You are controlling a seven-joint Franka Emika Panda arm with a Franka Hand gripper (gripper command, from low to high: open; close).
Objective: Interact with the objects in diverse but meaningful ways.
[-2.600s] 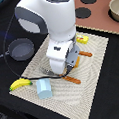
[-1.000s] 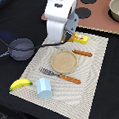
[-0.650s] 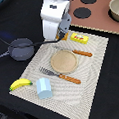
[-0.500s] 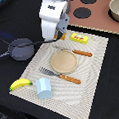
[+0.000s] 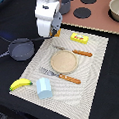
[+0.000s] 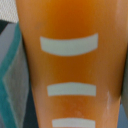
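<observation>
My gripper (image 5: 53,34) is shut on the orange-brown bread loaf (image 5: 57,32) and holds it above the back left corner of the striped placemat (image 5: 91,74), beside the dark grey pot (image 5: 21,48). The loaf fills the wrist view (image 6: 64,65), showing white stripes; my fingers are hidden there. The yellow banana (image 5: 20,83) and the light blue cup (image 5: 44,87) lie at the mat's front left. The flat yellow packet (image 5: 80,38) lies at the mat's back.
A tan plate (image 5: 63,61) sits mid-mat, with an orange-handled fork (image 5: 60,75) in front and a knife (image 5: 75,51) behind. A toy stove top (image 5: 83,12) with dark burners and a bowl (image 5: 115,7) stand at the back right.
The arm has risen from over the plate and moved to the mat's back left corner, carrying the loaf; at the end it drifted slightly toward the pot.
</observation>
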